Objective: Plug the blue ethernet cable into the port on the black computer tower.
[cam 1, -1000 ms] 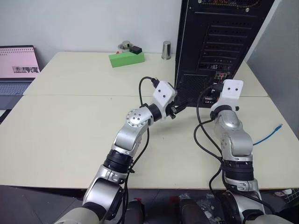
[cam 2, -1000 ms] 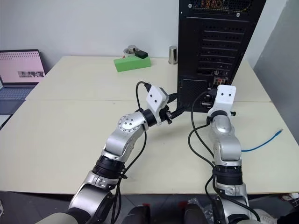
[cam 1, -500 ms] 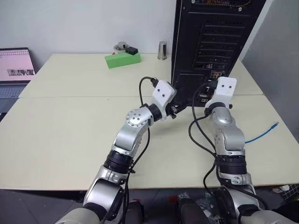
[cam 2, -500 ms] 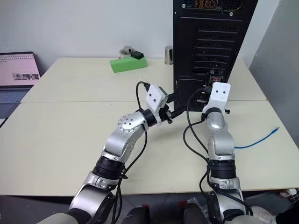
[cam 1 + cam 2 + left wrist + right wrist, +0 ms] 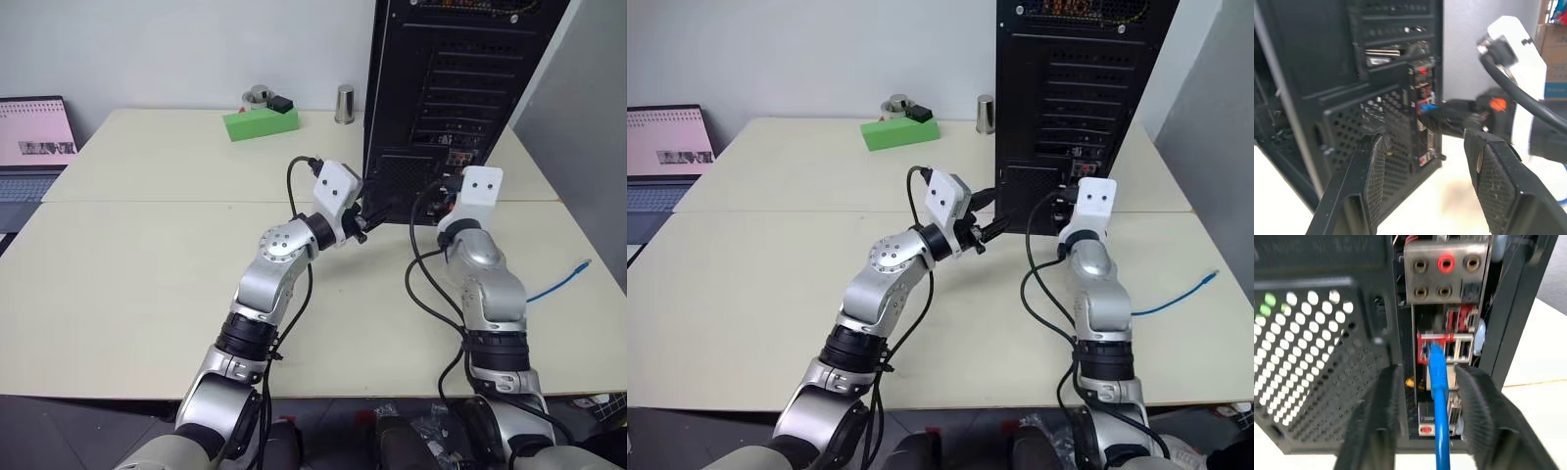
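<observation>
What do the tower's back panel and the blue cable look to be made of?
black computer tower: looks like black painted sheet metal, going by its punched round holes and thin folded edges. blue ethernet cable: seems a smooth, slightly glossy plastic or rubber jacket, bright blue and flexible-looking.

four views: a stereo head pair and two wrist cameras.
the table [image 5: 147,284] and both arms are seen from above and behind by the head pair, facing forward and down, with the black computer tower [image 5: 460,88] at the far side. the tower's rear face is viewed closely from each wrist: past the left gripper [image 5: 1425,161] obliquely, past the right gripper [image 5: 1425,396] nearly head-on. the connector strip [image 5: 1442,347] is shared.
</observation>
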{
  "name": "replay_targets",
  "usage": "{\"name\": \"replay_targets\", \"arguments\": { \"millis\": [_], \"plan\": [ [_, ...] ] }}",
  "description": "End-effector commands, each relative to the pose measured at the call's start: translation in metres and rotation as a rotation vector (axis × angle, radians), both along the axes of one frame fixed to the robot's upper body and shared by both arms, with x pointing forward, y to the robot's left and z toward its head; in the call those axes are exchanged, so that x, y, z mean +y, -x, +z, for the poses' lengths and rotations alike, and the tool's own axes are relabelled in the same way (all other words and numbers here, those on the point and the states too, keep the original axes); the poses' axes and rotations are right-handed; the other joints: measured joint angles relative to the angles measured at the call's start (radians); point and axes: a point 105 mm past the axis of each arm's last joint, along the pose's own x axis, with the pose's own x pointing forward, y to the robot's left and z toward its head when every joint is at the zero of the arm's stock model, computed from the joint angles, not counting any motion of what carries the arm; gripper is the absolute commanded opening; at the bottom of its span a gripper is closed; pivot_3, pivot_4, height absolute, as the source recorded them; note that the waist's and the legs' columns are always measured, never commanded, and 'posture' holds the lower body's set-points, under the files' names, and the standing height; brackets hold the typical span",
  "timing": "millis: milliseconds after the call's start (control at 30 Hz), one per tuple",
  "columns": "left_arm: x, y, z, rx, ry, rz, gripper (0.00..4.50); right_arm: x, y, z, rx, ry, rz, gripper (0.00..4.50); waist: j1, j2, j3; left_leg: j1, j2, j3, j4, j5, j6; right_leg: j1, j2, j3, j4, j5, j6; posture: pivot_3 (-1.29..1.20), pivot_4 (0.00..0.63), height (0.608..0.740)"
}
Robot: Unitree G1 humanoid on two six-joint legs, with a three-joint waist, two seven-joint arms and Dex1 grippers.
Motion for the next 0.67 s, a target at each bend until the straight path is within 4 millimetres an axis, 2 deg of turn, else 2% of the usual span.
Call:
{"name": "replay_targets", "arguments": {
  "millis": [33, 267, 367, 500, 567, 667],
  "plan": [
    [-0.001, 0.003, 0.018, -0.061, 0.03, -0.021, 2.63, -0.008, 0.018, 0.021, -0.063, 0.025, 0.049, 2.78, 0.003, 0.0, 0.0, -0.001, 0.0, 0.0, 0.0, 0.0, 0.0, -0.001, 0.0, 0.0, 0.0, 0.0, 0.0, 0.0, 0.15, 0.74],
    [0.021, -0.004, 0.008, -0.044, -0.078, 0.017, 2.63, -0.03, 0.045, 0.035, -0.057, 0.108, 0.183, 4.45, 0.002, 0.0, 0.0, -0.001, 0.0, -0.001, 0.0, 0.0, 0.0, -0.001, 0.0, -0.001, 0.001, 0.0, 0.0, 0.0, 0.15, 0.74],
    [0.039, -0.005, 0.009, -0.036, -0.105, 0.02, 2.63, -0.037, 0.061, 0.041, -0.027, 0.192, 0.352, 4.49, 0.003, 0.0, 0.0, -0.002, 0.0, -0.001, 0.0, 0.0, 0.0, -0.001, 0.0, -0.001, 0.0, 0.0, 0.0, 0.0, 0.15, 0.74],
    [0.061, -0.002, 0.006, -0.02, -0.144, 0.014, 2.63, -0.068, 0.072, 0.058, -0.03, 0.214, 0.379, 4.49, 0.002, 0.0, 0.0, -0.001, 0.0, -0.001, 0.0, 0.0, 0.0, -0.001, 0.0, -0.001, 0.0, 0.0, 0.0, 0.0, 0.15, 0.74],
    [0.073, 0.001, 0.005, -0.008, -0.155, 0.012, 2.63, -0.069, 0.08, 0.064, -0.029, 0.22, 0.456, 4.49, 0.002, 0.0, 0.0, -0.001, 0.0, -0.001, 0.0, 0.0, 0.0, -0.001, 0.0, -0.001, 0.0, 0.0, 0.0, 0.0, 0.15, 0.74],
    [0.087, 0.008, 0.0, 0.025, -0.189, -0.009, 2.63, -0.061, 0.092, 0.062, 0.005, 0.246, 0.585, 4.49, 0.001, 0.0, 0.0, -0.001, 0.0, -0.001, 0.0, 0.0, 0.0, -0.001, 0.0, -0.001, 0.0, 0.0, 0.0, 0.0, 0.15, 0.74]
  ]
}}
